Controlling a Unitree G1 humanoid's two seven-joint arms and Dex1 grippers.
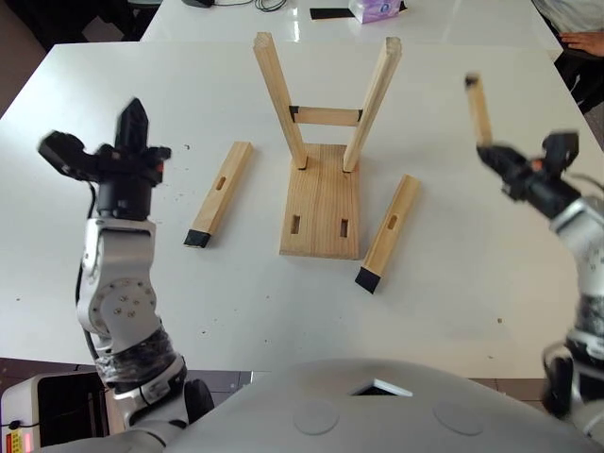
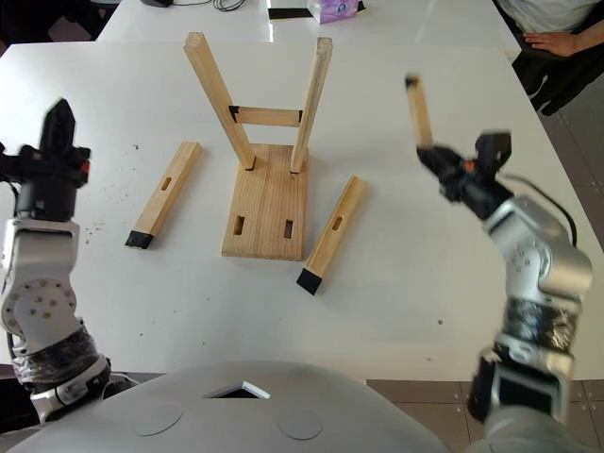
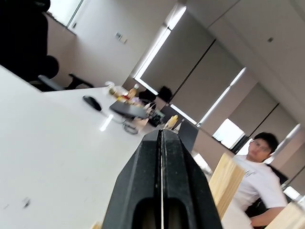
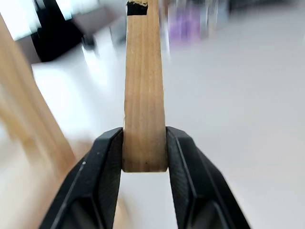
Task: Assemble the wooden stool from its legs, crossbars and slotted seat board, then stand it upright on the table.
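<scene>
Stool half built: two legs (image 1: 276,94) and fitted crossbar (image 1: 326,116) stand in pale seat board (image 1: 321,212).
Right gripper (image 4: 144,143) clamps black-tipped loose crossbar (image 4: 143,86) upright; left gripper (image 3: 161,157) fingers pressed together.

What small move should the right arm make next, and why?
Probably raise the crossbar and bring it toward the left gripper to hand it over. The right gripper holds that crossbar upright in the air, its fingers shut on it, and the left gripper is empty.
</scene>
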